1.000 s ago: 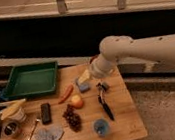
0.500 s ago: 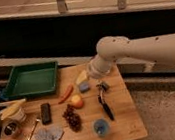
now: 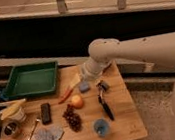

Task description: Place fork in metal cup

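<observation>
The fork [image 3: 33, 131] is slim and silvery and lies flat at the front left of the wooden table [image 3: 126, 123], between the black bar [image 3: 46, 113] and the metal cup [image 3: 11, 130]. The metal cup is short and shiny with a dark inside, and stands near the table's left edge. My gripper [image 3: 89, 75] hangs at the end of the white arm over the back middle of the table, above a blue sponge [image 3: 84, 87]. It is far to the right of the fork and cup, and nothing shows in it.
A green tray [image 3: 32, 79] sits at the back left. A white cup [image 3: 19, 115] with a yellow item stands by the metal cup. Also there: grey cloth [image 3: 48, 137], grapes [image 3: 73, 119], an orange fruit [image 3: 76, 102], a black-handled utensil [image 3: 105, 104], a blue cup [image 3: 101, 127].
The arm has swung a little to the left over the back of the table. The fork, the cup and the other objects have not moved.
</observation>
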Action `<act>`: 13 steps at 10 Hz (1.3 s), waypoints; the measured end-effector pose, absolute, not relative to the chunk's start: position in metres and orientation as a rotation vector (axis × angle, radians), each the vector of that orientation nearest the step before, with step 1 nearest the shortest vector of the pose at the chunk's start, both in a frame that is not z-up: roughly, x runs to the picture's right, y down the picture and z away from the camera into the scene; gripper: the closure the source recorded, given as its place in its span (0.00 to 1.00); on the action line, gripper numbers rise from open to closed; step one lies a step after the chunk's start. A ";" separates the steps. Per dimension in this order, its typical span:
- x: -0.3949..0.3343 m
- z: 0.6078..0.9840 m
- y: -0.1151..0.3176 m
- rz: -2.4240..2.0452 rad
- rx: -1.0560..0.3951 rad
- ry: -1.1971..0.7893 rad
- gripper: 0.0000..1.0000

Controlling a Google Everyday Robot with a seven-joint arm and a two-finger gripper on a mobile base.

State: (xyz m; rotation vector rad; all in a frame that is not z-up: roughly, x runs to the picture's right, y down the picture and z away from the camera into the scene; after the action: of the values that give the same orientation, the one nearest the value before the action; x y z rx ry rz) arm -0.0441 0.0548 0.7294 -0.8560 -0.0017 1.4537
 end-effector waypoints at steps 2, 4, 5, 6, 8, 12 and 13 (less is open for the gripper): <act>-0.097 0.741 0.064 1.384 -0.914 -0.017 0.27; -0.136 0.745 0.075 1.309 -0.944 -0.017 0.27; -0.162 0.745 0.087 1.257 -0.967 -0.011 0.27; -0.183 0.746 0.098 1.213 -0.991 -0.006 0.27; -0.202 0.745 0.104 1.161 -1.018 -0.009 0.27; -0.200 0.745 0.104 1.160 -1.017 -0.007 0.27; -0.198 0.746 0.103 1.166 -1.016 -0.006 0.27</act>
State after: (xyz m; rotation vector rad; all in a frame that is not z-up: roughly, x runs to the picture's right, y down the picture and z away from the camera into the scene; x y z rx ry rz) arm -0.1980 0.1034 0.7462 -1.0161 -0.0063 1.1662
